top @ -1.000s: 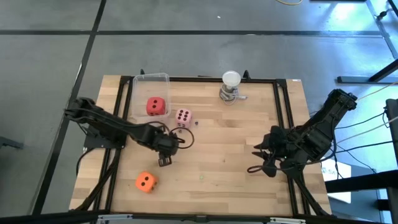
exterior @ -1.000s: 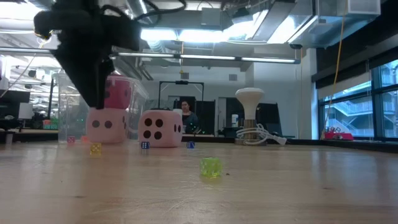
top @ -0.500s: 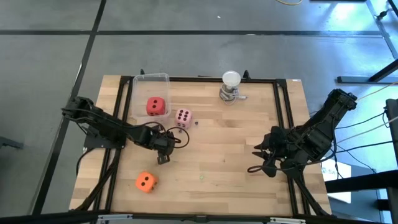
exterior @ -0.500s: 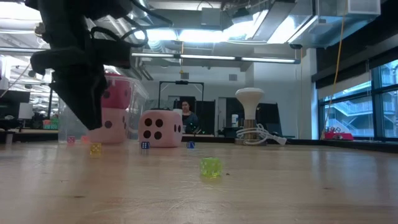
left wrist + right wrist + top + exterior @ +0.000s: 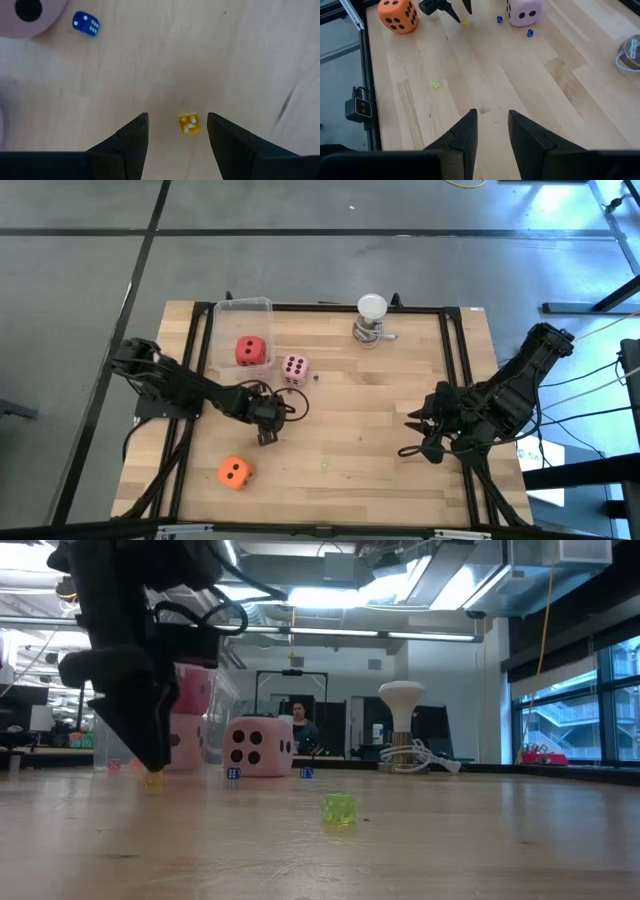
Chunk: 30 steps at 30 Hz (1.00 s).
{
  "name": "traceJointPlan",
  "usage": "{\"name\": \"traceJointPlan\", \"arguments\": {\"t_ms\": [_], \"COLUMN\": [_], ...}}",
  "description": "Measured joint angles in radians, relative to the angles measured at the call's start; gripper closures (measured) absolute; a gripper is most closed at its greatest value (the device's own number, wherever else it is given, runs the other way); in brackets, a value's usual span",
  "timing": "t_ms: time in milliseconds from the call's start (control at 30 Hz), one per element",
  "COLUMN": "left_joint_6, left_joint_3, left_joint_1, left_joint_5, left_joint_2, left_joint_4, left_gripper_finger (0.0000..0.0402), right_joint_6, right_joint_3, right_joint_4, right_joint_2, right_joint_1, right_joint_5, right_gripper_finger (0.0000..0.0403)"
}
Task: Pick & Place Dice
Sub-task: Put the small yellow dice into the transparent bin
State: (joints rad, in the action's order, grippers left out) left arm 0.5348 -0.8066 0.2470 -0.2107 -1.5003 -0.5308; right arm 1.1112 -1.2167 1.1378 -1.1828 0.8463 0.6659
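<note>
My left gripper (image 5: 177,117) is open and points down at the table (image 5: 380,400), left of centre (image 5: 266,436). A tiny yellow die (image 5: 189,124) lies between its fingers, apart from both. A pale pink die (image 5: 294,368) rests on the wood just beyond, with a tiny blue die (image 5: 85,23) beside it. The red die (image 5: 251,350) sits in a clear container (image 5: 240,307). In the low view it sits on a second pale pink die (image 5: 186,740). The orange die (image 5: 234,472) lies near the front left edge. My right gripper (image 5: 492,114) is open and hovers at the right side (image 5: 412,437).
A white round-topped object on a metal base (image 5: 371,318) stands at the far edge, with a cable beside it. A tiny green die (image 5: 338,808) lies near the table's middle, and another tiny blue die (image 5: 530,33) by the pink one. A black frame rims the table.
My left gripper has come down toward the table, and its fingertips now stand low on either side of the tiny yellow die. The dice have stayed where they were.
</note>
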Motion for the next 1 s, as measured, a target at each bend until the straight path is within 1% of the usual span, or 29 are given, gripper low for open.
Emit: {"name": "traceJointPlan", "arguments": {"t_ms": [133,400,533,767,1000], "left_joint_6": [0.001,-0.001,0.001,0.004,0.004], "left_joint_3": [0.0,0.0,0.0,-0.003,-0.003], "left_joint_1": [0.0,-0.016,-0.046,-0.073,-0.073], "left_joint_5": [0.026,0.046,0.083,0.143,0.149], "left_joint_2": [-0.009,-0.009,-0.011,-0.052,-0.056], "left_joint_4": [0.0,-0.002,-0.003,0.007,0.008], "left_gripper_finger": [0.0208,0.0208,0.0208,0.0208,0.0208], "right_joint_6": [-0.001,-0.015,-0.023,-0.024,-0.027], "right_joint_3": [0.0,0.0,0.0,0.0,0.0], "right_joint_4": [0.0,0.0,0.0,0.0,0.0], "right_joint_2": [0.0,0.0,0.0,0.0,0.0], "right_joint_1": [0.0,0.0,0.0,0.0,0.0], "right_joint_5": [0.0,0.0,0.0,0.0,0.0], "right_gripper_finger": [0.0293,0.0293,0.0293,0.0293,0.0293]}}
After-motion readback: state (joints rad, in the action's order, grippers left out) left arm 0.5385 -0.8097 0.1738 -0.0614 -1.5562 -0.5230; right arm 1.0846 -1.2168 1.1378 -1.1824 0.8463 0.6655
